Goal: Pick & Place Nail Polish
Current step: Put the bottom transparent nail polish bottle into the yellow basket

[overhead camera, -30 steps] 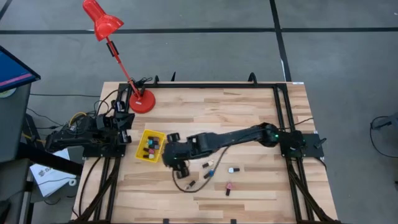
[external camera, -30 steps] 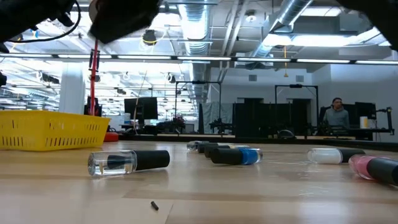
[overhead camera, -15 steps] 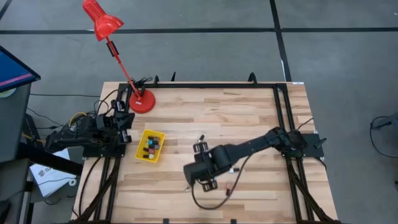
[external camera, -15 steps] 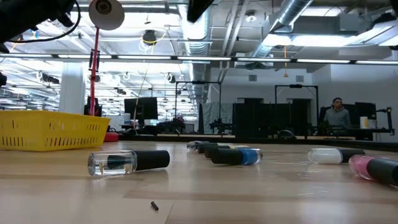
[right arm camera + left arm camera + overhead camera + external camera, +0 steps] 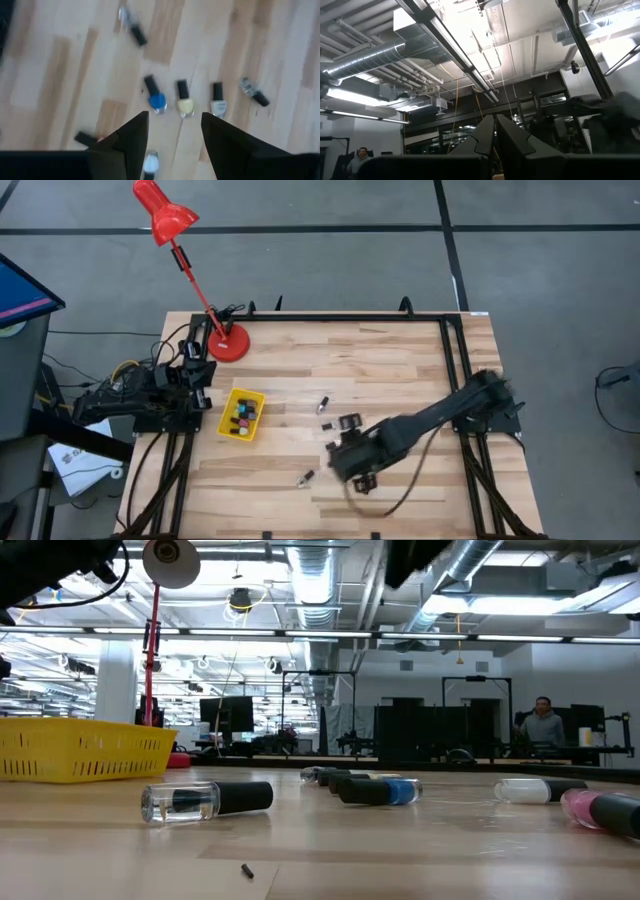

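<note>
Blurred bottles (image 5: pixel 156 101) lie beyond the right hand (image 5: pixel 172 137) (fingers apart, holding nothing).

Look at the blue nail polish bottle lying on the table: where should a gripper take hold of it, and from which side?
The blue bottle lies flat on the wooden table, dark cap pointing away from the body. Probably best: the right gripper, open above it, comes straight down and closes across the narrow cap-body junction, fingers either side of its long axis, since neighbouring bottles lie close beside it.
</note>
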Motion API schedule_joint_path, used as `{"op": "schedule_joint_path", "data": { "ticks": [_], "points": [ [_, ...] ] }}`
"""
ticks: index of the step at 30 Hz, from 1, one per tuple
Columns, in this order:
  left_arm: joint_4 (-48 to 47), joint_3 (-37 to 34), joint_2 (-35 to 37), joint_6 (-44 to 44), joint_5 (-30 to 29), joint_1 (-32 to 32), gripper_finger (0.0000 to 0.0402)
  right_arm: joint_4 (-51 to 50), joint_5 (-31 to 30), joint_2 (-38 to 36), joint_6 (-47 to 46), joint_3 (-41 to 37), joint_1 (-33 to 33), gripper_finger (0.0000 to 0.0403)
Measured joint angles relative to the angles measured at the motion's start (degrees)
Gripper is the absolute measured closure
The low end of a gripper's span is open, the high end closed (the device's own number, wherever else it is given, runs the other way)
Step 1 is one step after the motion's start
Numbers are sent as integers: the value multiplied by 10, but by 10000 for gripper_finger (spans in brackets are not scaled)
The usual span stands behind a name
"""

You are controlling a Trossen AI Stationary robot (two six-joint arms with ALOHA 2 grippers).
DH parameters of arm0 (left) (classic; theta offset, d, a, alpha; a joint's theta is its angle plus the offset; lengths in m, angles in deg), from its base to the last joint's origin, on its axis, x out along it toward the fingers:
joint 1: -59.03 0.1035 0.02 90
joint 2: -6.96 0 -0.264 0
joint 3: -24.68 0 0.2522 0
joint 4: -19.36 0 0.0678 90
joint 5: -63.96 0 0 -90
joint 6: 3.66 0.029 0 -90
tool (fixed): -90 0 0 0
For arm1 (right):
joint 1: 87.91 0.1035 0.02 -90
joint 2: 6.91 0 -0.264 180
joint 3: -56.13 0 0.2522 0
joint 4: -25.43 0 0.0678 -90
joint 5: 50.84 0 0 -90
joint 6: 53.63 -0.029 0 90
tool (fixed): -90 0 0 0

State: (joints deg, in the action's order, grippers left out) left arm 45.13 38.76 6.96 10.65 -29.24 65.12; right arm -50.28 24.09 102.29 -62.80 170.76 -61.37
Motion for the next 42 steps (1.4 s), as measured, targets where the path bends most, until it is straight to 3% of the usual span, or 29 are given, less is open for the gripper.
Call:
{"op": "schedule_joint_path", "data": {
  "ticks": [4,8,12,15,22,29,42],
  "points": [
    [0,0,0,0,0,0,387,232,-2,-140,-8,-196,-1,234],
    [0,0,0,0,0,0,387,465,1,-221,16,-371,-6,236],
    [0,0,0,0,0,0,387,674,1,-240,50,-495,-21,231],
    [0,0,0,0,0,0,387,790,11,-218,75,-540,-38,212],
    [0,0,0,0,0,7,387,879,131,-94,123,-508,-82,140],
    [1,0,0,0,0,7,387,869,270,41,170,-395,-100,129],
    [4,0,0,0,0,7,387,745,288,193,199,-237,-90,129]
  ]
}}
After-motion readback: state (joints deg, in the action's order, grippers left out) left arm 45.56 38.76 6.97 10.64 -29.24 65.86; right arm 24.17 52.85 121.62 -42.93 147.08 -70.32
